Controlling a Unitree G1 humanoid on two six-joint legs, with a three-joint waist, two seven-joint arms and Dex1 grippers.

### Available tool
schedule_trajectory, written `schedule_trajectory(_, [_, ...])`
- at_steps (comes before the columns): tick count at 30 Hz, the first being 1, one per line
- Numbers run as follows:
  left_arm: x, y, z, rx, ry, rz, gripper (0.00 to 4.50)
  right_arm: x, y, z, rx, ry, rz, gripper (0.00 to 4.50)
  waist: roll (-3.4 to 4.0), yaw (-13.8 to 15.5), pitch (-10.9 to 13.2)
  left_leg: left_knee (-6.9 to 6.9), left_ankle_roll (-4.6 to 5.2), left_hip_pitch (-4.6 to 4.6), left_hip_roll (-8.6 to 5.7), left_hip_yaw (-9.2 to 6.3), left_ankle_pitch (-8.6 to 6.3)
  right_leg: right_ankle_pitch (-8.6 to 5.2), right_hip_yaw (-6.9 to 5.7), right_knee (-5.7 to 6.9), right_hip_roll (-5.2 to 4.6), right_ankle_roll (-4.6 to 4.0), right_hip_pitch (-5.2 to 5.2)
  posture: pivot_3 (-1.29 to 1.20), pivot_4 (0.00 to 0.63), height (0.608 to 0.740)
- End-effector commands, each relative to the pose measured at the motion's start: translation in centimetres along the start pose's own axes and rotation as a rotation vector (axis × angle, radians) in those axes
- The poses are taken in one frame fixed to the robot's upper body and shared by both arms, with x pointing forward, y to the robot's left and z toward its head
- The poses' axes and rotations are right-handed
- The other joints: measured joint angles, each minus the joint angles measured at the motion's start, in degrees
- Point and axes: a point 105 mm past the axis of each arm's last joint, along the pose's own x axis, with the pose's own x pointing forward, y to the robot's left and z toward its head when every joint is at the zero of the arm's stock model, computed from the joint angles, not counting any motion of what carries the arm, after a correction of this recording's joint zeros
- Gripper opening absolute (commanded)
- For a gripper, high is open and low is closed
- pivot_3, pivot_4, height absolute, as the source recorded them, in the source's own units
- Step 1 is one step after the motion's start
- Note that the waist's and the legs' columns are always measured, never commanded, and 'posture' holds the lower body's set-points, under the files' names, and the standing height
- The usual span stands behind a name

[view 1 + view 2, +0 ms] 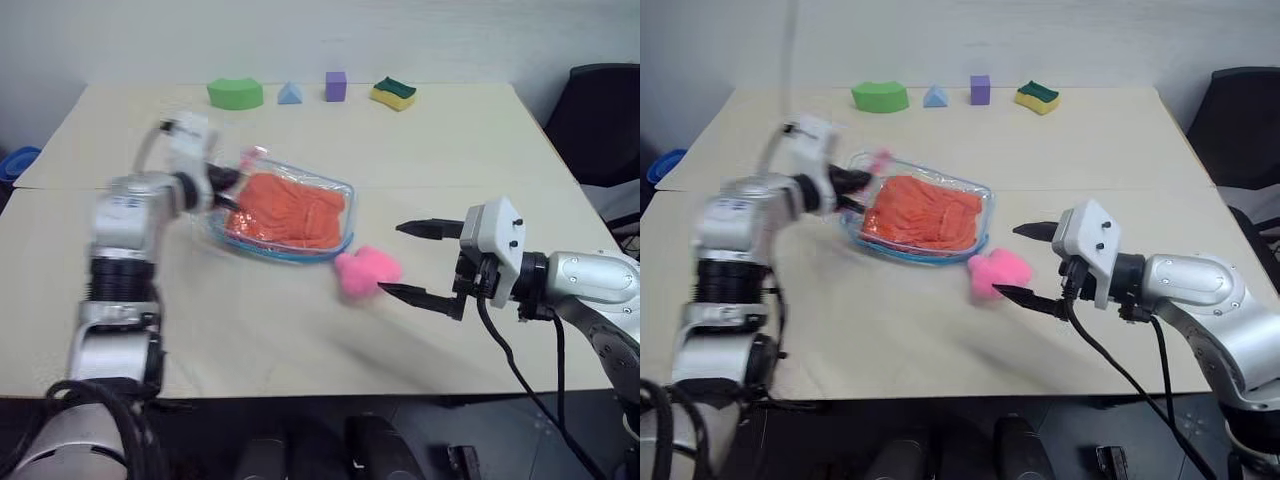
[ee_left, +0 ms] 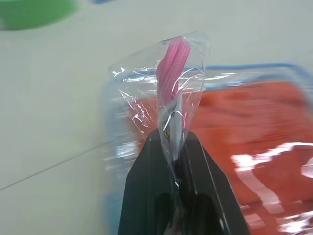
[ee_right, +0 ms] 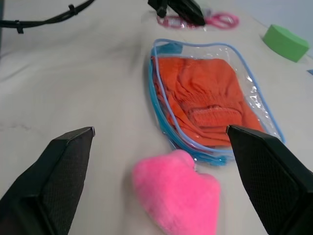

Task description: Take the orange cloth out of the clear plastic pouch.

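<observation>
A pale beige table [image 1: 300, 340] fills the scene, with a seam running left to right across its middle. Across that seam, left of centre, the clear plastic pouch [image 1: 340, 190] lies flat, edged in light blue, with the orange cloth [image 1: 292, 208] inside it and filling most of it. At the pouch's left end the left gripper [image 1: 228, 187] has its two black fingers pressed together on a small slim packet [image 2: 172, 68] of crinkled clear film with pink contents, right beside the pouch's edge. A pink plush lump [image 1: 366, 270] sits against the pouch's near right corner. Immediately right of the plush, the right gripper [image 1: 412, 260] hovers low with its jaws wide apart and nothing between them. Along the far edge stand a green curved block [image 1: 235, 93], a small blue triangular block [image 1: 290, 93], a purple cube [image 1: 335, 85] and a yellow-and-green sponge [image 1: 393, 93], well apart from the pouch. Open tabletop lies near the front edge and across the right half. No readable writing or brand marks show on anything.
</observation>
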Motion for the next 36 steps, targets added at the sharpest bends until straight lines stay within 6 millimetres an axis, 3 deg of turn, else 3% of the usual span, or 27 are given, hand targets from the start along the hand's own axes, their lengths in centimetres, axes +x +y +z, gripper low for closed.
schedule_trajectory(1, [-3.9,6.3,-2.2,-0.01,0.029,0.213,0.05,0.6,0.4,0.9,-0.03,-0.046,0.065,4.5,-0.01,0.22,0.0,0.0,0.0,-0.01,0.0,-0.02,0.0,0.0,-0.02,0.01,-0.01,0.0,-0.01,0.0,0.15,0.74])
schedule_trajectory(3, [-6.2,9.3,-4.4,-0.039,0.067,0.314,0.05,1.1,0.4,0.9,-0.03,-0.058,0.094,4.5,-0.02,0.3,0.0,0.02,-0.01,-0.07,-0.01,-0.03,-0.01,0.0,-0.05,-0.03,-0.06,0.0,-0.04,0.0,0.15,0.74])
schedule_trajectory(7, [-8.3,11.3,-7.5,-0.093,0.096,0.381,0.05,1.7,0.1,0.8,-0.025,-0.073,0.119,4.5,-0.11,1.75,-0.03,0.19,0.08,-0.16,-0.08,-0.13,-0.05,0.0,-0.22,-0.16,-0.23,0.0,0.05,0.0,0.15,0.74])
schedule_trajectory(8, [-8.7,11.7,-8.0,-0.104,0.095,0.405,0.55,1.9,0.1,0.7,-0.025,-0.076,0.126,4.5,-0.12,2.06,-0.03,0.26,0.13,-0.16,-0.09,-0.16,-0.08,0.0,-0.26,-0.17,-0.27,0.0,0.11,0.0,0.15,0.74])
schedule_trajectory(14, [-10.1,12.5,-9.9,-0.123,0.106,0.465,2.29,2.1,-0.3,0.5,-0.021,-0.082,0.141,4.5,-0.16,2.69,-0.05,0.46,0.18,-0.27,-0.12,-0.3,-0.15,0.0,-0.38,-0.17,-0.33,0.0,0.15,0.0,0.15,0.74])
schedule_trajectory(17, [-10.7,12.3,-10.0,-0.13,0.109,0.467,3.29,2.0,-0.5,0.5,-0.02,-0.077,0.138,4.5,-0.16,2.37,-0.05,0.42,0.18,-0.27,-0.12,-0.3,-0.15,0.0,-0.38,-0.15,-0.32,0.0,0.13,0.0,0.15,0.74])
schedule_trajectory(19, [-11.5,11.9,-8.8,-0.137,0.084,0.42,3.88,1.8,-0.5,0.4,-0.027,-0.065,0.127,4.5,-0.16,1.92,-0.05,0.39,0.18,-0.27,-0.12,-0.3,-0.15,0.0,-0.38,-0.15,-0.32,0.0,0.12,0.0,0.15,0.74])
schedule_trajectory(21, [-12.4,11.2,-6.7,-0.111,0.035,0.351,4.49,1.4,-0.6,0.4,-0.026,-0.06,0.113,4.5,-0.22,1.69,-0.02,0.36,0.18,-0.27,-0.12,-0.3,-0.15,0.0,-0.38,-0.15,-0.32,0.0,0.12,0.0,0.15,0.74])
schedule_trajectory(23, [-12.9,10.0,-4.2,-0.036,-0.012,0.255,4.49,1.1,-0.7,0.3,-0.019,-0.056,0.099,4.5,-0.29,1.59,0.01,0.32,0.17,-0.27,-0.11,-0.31,-0.15,0.0,-0.38,-0.17,-0.32,0.0,0.11,0.0,0.15,0.74])
schedule_trajectory(25, [-12.2,6.5,-0.8,0.128,-0.062,0.038,4.49,0.6,-0.7,0.1,-0.012,-0.043,0.088,4.5,-0.29,1.59,0.02,0.26,0.16,-0.27,-0.11,-0.32,-0.15,0.0,-0.38,-0.22,-0.32,0.0,0.11,0.0,0.15,0.74])
schedule_trajectory(27, [-11.4,3.0,0.6,0.277,-0.074,-0.149,4.49,0.2,-0.5,-0.1,-0.01,-0.032,0.082,4.5,-0.28,1.82,0.02,0.17,0.15,-0.26,-0.11,-0.32,-0.15,0.0,-0.38,-0.31,-0.33,0.0,0.12,0.0,0.15,0.74])
schedule_trajectory(29, [-10.5,0.1,0.5,0.415,-0.06,-0.3,4.49,0.1,-0.5,-0.2,-0.013,-0.024,0.075,4.5,-0.04,1.91,0.0,0.12,0.15,-0.2,-0.16,-0.34,-0.14,0.0,-0.4,-0.41,-0.41,0.0,0.23,0.0,0.15,0.74])
schedule_trajectory(31, [-9.0,-2.8,-0.8,0.627,-0.008,-0.448,4.49,0.0,-0.5,-0.3,-0.016,-0.02,0.063,4.5,0.06,1.73,-0.02,0.07,0.16,-0.15,-0.22,-0.31,-0.14,0.0,-0.36,-0.4,-0.44,0.0,0.23,0.0,0.15,0.74])
schedule_trajectory(33, [-7.5,-4.3,-2.3,0.812,0.033,-0.548,4.49,-0.1,-0.4,-0.2,-0.019,-0.02,0.055,4.5,0.08,1.65,-0.01,0.03,0.12,-0.13,-0.21,-0.3,-0.1,0.0,-0.36,-0.36,-0.38,0.0,0.21,0.0,0.15,0.74])
schedule_trajectory(36, [-4.7,-5.0,-3.3,0.991,0.038,-0.593,4.49,-0.4,-0.2,-0.3,-0.02,-0.013,0.041,4.5,0.04,1.44,0.02,0.04,0.1,-0.13,-0.15,-0.23,-0.07,0.0,-0.32,-0.25,-0.22,-0.01,0.14,0.0,0.15,0.74])
